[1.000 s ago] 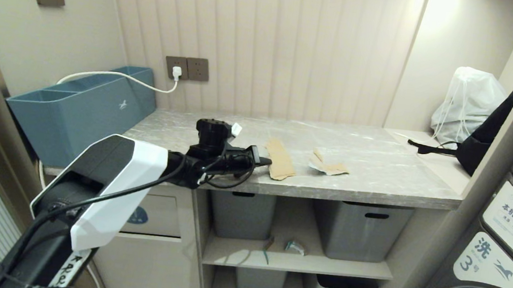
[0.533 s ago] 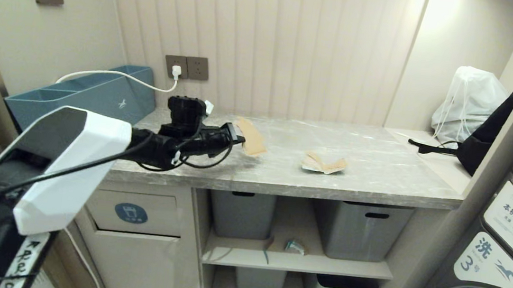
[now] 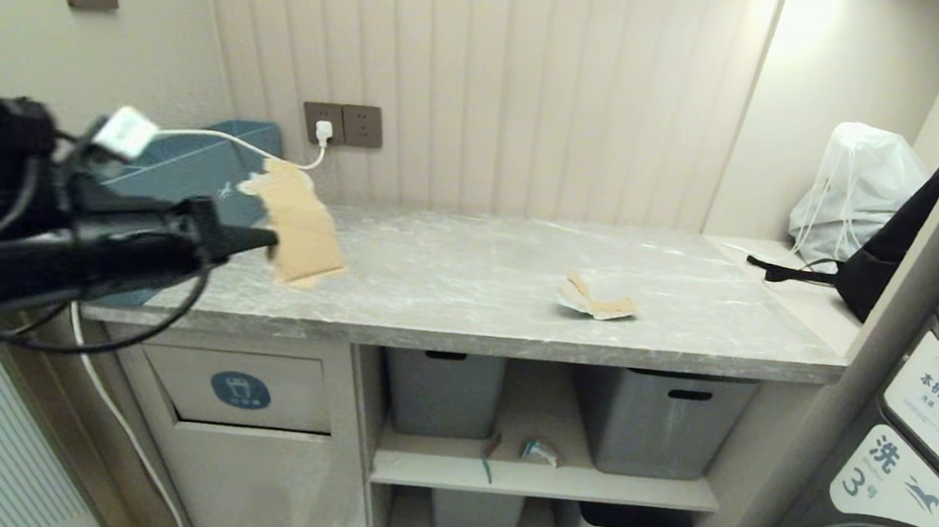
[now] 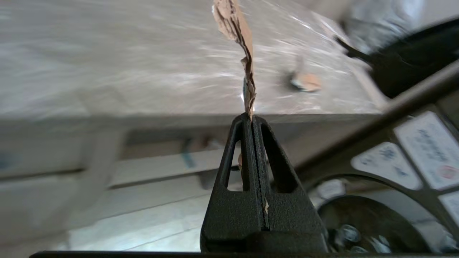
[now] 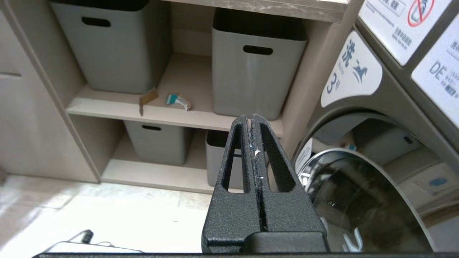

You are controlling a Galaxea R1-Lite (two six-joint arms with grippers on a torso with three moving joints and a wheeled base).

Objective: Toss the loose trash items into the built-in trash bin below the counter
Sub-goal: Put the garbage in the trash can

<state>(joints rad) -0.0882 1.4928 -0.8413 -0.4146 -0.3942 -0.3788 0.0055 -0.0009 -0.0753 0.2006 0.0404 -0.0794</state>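
Head view: the left tool was clamped shut on one edge of a torn brown scrap, which hung just ahead of its tip, above the near-left corner of the surface. The second scrap lay well off to the tool's far side, and the bin flap sat below the tool.

Left wrist view: the scrap stood edge-on, straight out of the closed tool. I'd guess it was light and thin, but stiff enough to hold its shape, so an edge pinch made sense.

Right wrist view: the right tool was closed on nothing, with a brown bit and a teal wrapper on the shelf beyond it.
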